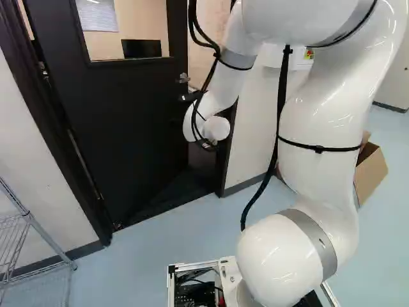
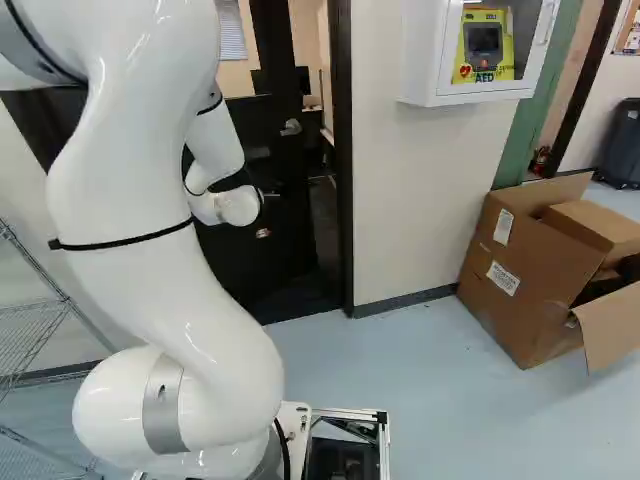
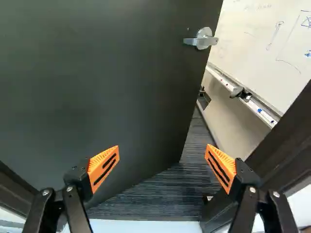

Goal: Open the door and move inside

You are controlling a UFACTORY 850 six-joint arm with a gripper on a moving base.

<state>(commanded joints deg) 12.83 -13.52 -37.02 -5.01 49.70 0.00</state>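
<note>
Across the pale blue floor (image 1: 192, 236), the dark door (image 3: 107, 73) stands ajar ahead of the spread, empty claw (image 3: 163, 148), probably heavy and rigid yet swinging freely, best pushed near its free edge (image 3: 192, 97), below the lever handle (image 3: 201, 40).

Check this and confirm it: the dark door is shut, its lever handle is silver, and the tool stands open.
Wrong on one point: the dark door stands partly open; the wrist view shows a whiteboard past its free edge. The lever handle is silver and the tool stands open, as stated.
</note>
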